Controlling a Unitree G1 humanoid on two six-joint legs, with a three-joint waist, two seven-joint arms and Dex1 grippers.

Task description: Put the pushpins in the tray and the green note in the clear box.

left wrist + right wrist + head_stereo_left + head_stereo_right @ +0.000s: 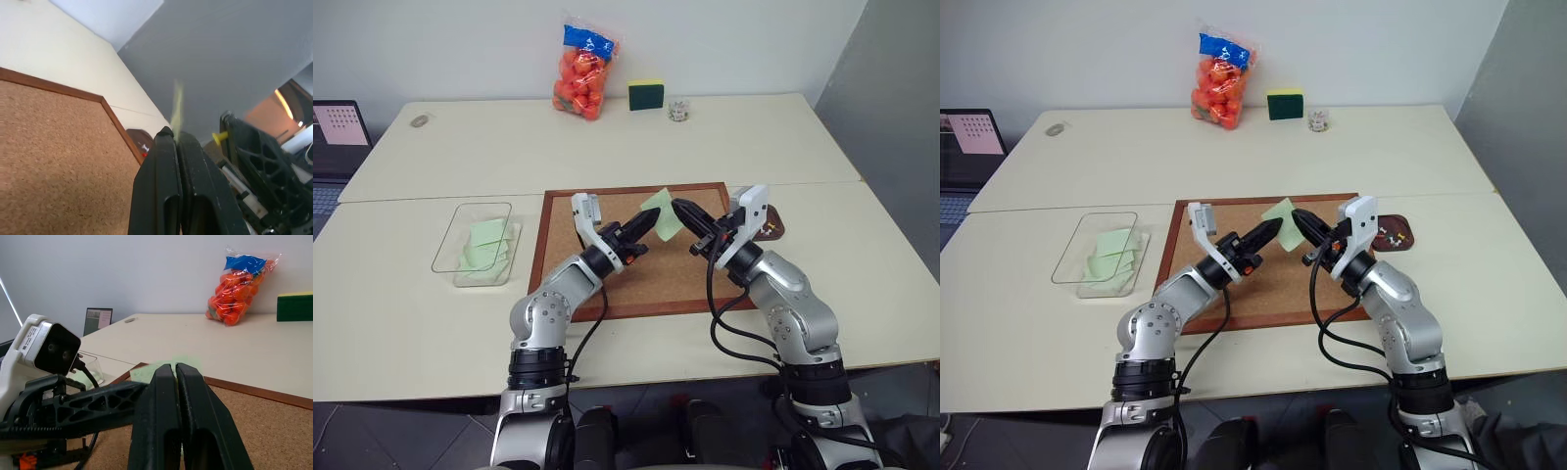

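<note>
Above the cork board (607, 279) my two grippers meet tip to tip. My left gripper (653, 220) is shut on the pale green note (658, 203), which stands edge-on above its fingers (177, 103) in the left wrist view. My right gripper (678, 208) is shut, and a yellow pushpin (219, 137) sticks out at its tip, apart from the note. The dark brown tray (775, 231) lies just right of the board, behind my right wrist, with red and white pushpins (145, 149) in it. The clear box (480, 245) sits left of the board with green sheets inside.
At the table's far edge are a bag of orange balls (581, 78), a yellow-and-green sponge (646, 94) and a small jar (679, 110). A laptop (337, 127) stands at the far left. A seam joins the two tabletops behind the board.
</note>
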